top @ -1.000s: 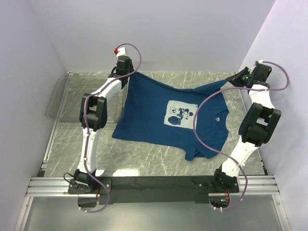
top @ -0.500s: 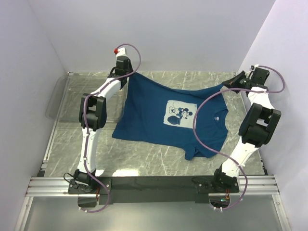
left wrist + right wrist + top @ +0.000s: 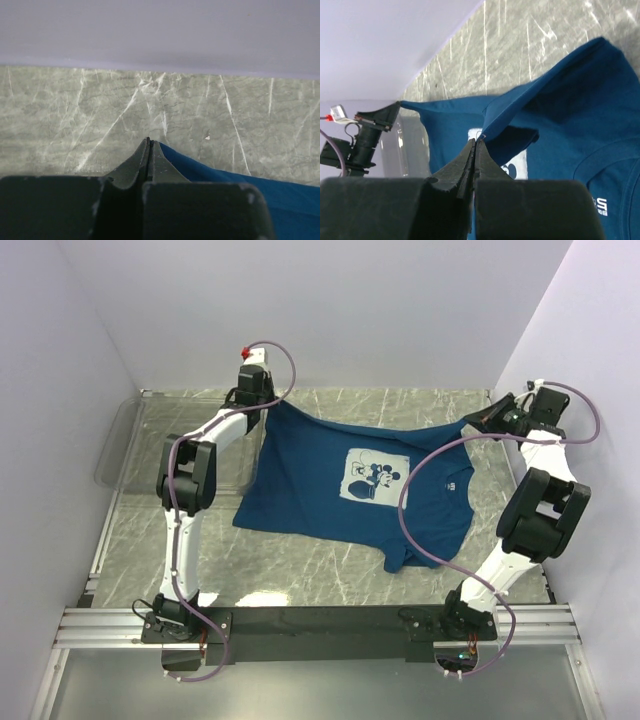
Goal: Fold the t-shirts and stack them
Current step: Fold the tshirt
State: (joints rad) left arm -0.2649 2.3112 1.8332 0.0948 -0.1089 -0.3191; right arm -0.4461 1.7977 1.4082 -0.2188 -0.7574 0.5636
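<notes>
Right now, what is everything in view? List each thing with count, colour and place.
t-shirt: one, dark blue with pale square print, centre, far edge held up
table: one, grey-green marble pattern, under everything
bin: one, clear plastic, table's left side
rail: one, silver, near edge
arms: two, white and black, left and right
left end effector: one, black, shut on t-shirt's far-left corner
right end effector: one, black, shut on t-shirt's far-right edge
</notes>
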